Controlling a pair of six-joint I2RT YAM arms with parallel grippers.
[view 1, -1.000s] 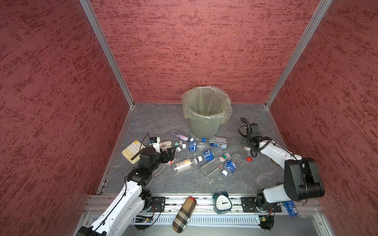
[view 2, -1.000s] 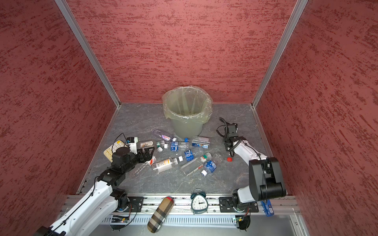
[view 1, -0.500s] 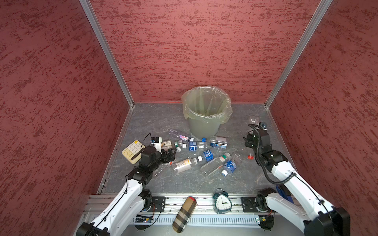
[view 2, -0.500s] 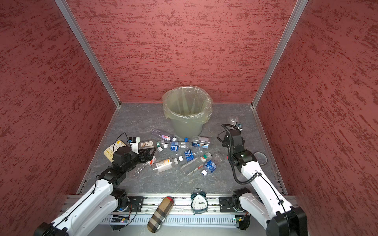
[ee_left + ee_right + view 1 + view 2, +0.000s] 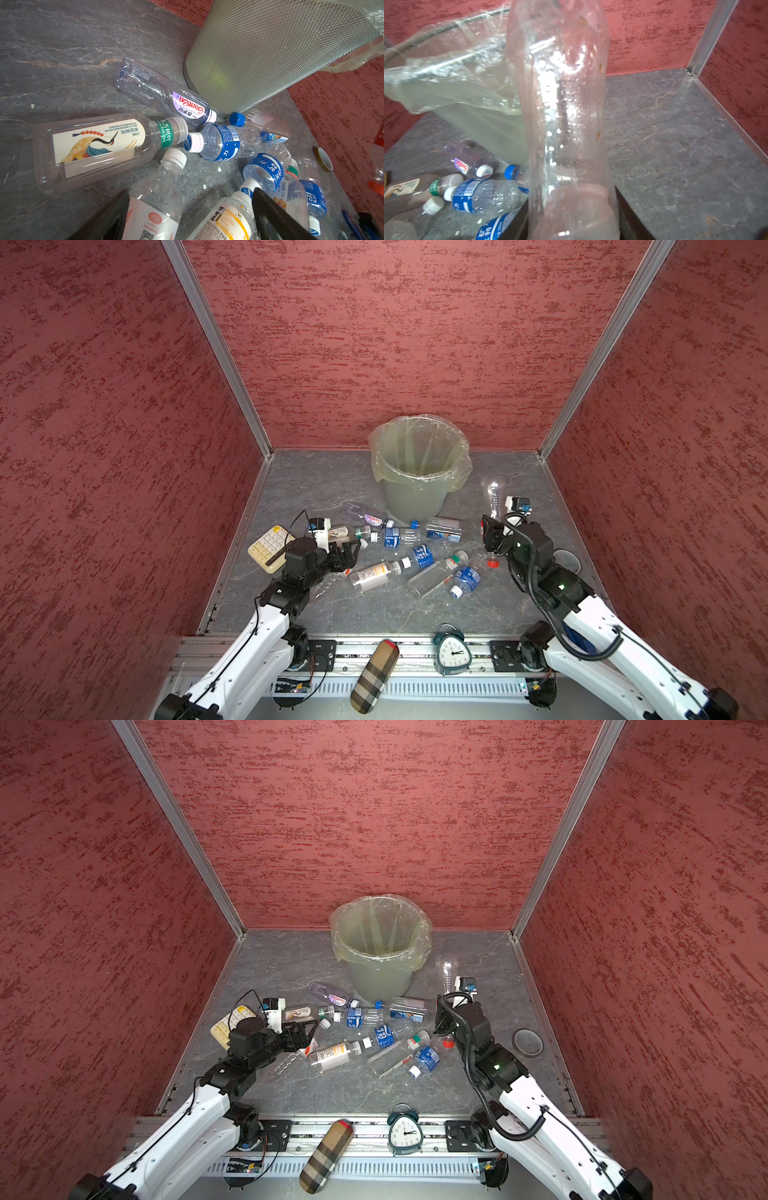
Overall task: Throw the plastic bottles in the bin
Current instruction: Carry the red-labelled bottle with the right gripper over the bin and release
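Note:
Several plastic bottles (image 5: pixel 419 556) lie in a heap in front of the bin (image 5: pixel 415 499), a grey-green bucket with a yellowish bag over its rim, seen in both top views (image 5: pixel 380 979). My right gripper (image 5: pixel 571 218) is shut near the neck of a clear, label-less bottle (image 5: pixel 566 104) and holds it off the floor, right of the bin (image 5: pixel 483 128); in a top view this bottle (image 5: pixel 492 491) pokes up beyond the gripper (image 5: pixel 493 524). My left gripper (image 5: pixel 191 209) is open low over the heap's left end, astride a pink-labelled bottle (image 5: pixel 153 207) and a yellow-labelled bottle (image 5: pixel 226 220).
A cream calculator (image 5: pixel 270 547) lies left of my left gripper. A tape ring (image 5: pixel 528 1041) lies at the right. A green alarm clock (image 5: pixel 452 651) and a plaid case (image 5: pixel 374 676) sit on the front rail. Red walls enclose the floor.
My right arm has unfolded, lifted the clear bottle off the floor and carried it left towards the bin. The left gripper has stayed over the heap's left end, its jaws slightly narrower.

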